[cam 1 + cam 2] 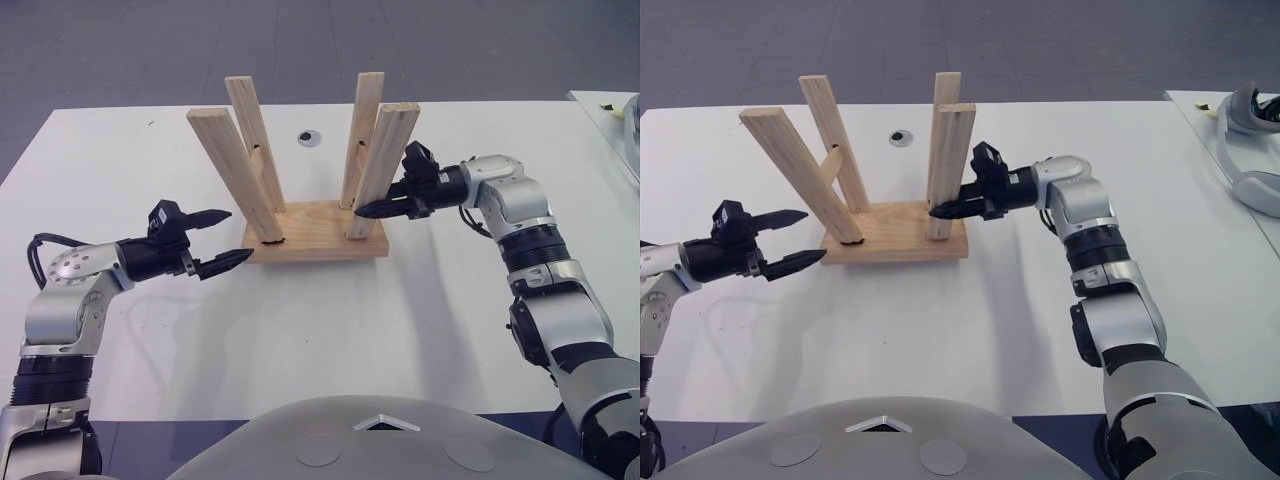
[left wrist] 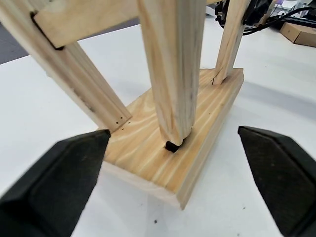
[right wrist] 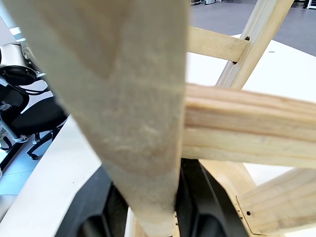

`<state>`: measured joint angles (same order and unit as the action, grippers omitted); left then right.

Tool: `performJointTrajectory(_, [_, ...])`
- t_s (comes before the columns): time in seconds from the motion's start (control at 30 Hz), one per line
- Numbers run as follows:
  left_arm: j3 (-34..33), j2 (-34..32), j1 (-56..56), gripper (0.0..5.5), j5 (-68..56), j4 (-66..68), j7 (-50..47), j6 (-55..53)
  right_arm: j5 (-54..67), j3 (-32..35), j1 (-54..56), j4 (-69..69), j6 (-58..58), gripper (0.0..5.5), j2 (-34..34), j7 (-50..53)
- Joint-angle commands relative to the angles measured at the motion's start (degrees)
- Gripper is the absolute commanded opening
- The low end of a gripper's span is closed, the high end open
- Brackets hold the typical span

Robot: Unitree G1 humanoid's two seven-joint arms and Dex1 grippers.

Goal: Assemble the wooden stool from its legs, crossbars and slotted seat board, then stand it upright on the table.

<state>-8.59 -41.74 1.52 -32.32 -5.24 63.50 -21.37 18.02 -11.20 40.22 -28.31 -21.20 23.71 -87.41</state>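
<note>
The stool lies upside down on the white table point(image 1: 120, 170): its seat board point(image 1: 320, 242) is flat and its legs point up. The near left leg point(image 1: 235, 175) and far left leg point(image 1: 255, 130) lean and are joined by a crossbar point(image 2: 79, 22). My left gripper point(image 1: 236, 236) hovers open just off the board's left end, its fingers point(image 2: 54, 182) either side of the board's corner without touching it. My right gripper point(image 1: 364, 210) is shut on the near right leg point(image 1: 385, 160) low down, just above the board. The far right leg point(image 1: 362, 130) stands behind it.
A small dark round mark point(image 1: 309, 137) sits on the table behind the stool. A second table at the far right carries a grey and white headset-like object point(image 1: 1250, 140). Open table surface lies in front of the stool.
</note>
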Motion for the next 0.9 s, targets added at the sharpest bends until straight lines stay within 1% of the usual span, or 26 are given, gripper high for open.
performJointTrajectory(0.03, [-0.5, 2.3, -2.0, 4.23, -4.7, -2.4, -1.9, -5.3, 1.7, 0.6, 1.4, 2.2, -1.5, 1.09, 0.1, -1.1])
performJointTrajectory(0.1, [-0.9, 3.4, -3.5, 3.86, -7.3, -2.7, -3.0, -8.0, 2.7, 0.5, 1.2, 3.2, -4.1, 1.09, 0.3, -2.0])
performJointTrajectory(0.2, [-1.6, 4.1, -5.3, 3.28, -12.3, -3.5, -3.8, -13.5, 4.9, -0.5, 1.5, 5.6, -11.8, 1.08, 1.2, -4.1])
performJointTrajectory(0.27, [-1.5, 3.3, -5.1, 2.9, -14.5, -4.3, -3.5, -17.1, 6.2, -1.6, 2.8, 6.1, -17.4, 1.07, 2.2, -4.8])
performJointTrajectory(0.3, [-1.3, 2.7, -4.7, 2.8, -15.1, -4.8, -3.4, -18.5, 7.0, -1.6, 3.9, 5.9, -20.2, 1.07, 2.3, -4.8])
performJointTrajectory(0.33, [-1.4, 2.3, -4.3, 2.55, -16.1, -5.1, -3.3, -20.4, 8.4, -1.1, 5.1, 5.6, -23.1, 1.07, 2.3, -4.9])
performJointTrajectory(0.43, [-2.1, 1.2, -3.7, 2.05, -20.2, -5.3, -2.8, -26.7, 11.3, -0.5, 9.0, 4.1, -31.8, 1.06, 2.4, -4.8])
performJointTrajectory(0.6, [-5.6, 2.1, -7.0, 1.24, -27.2, -1.0, -3.8, -33.8, 17.1, -6.2, 12.1, 4.8, -46.1, 1.05, 5.9, -5.0])
performJointTrajectory(0.67, [-6.6, 3.1, -8.4, 1.16, -30.1, 1.1, -5.2, -36.5, 17.3, -6.2, 12.8, 2.5, -50.5, 1.05, 5.2, -4.3])
performJointTrajectory(0.73, [-6.9, 4.1, -9.9, 1.13, -31.6, 4.6, -5.8, -38.5, 16.3, -4.1, 13.1, -1.6, -53.5, 1.05, 3.1, -0.6])
performJointTrajectory(0.9, [-7.1, 7.7, -12.8, 1.11, -33.3, 13.3, -6.8, -43.0, 13.3, -0.8, 12.9, -8.8, -55.9, 1.05, -0.9, 9.5])
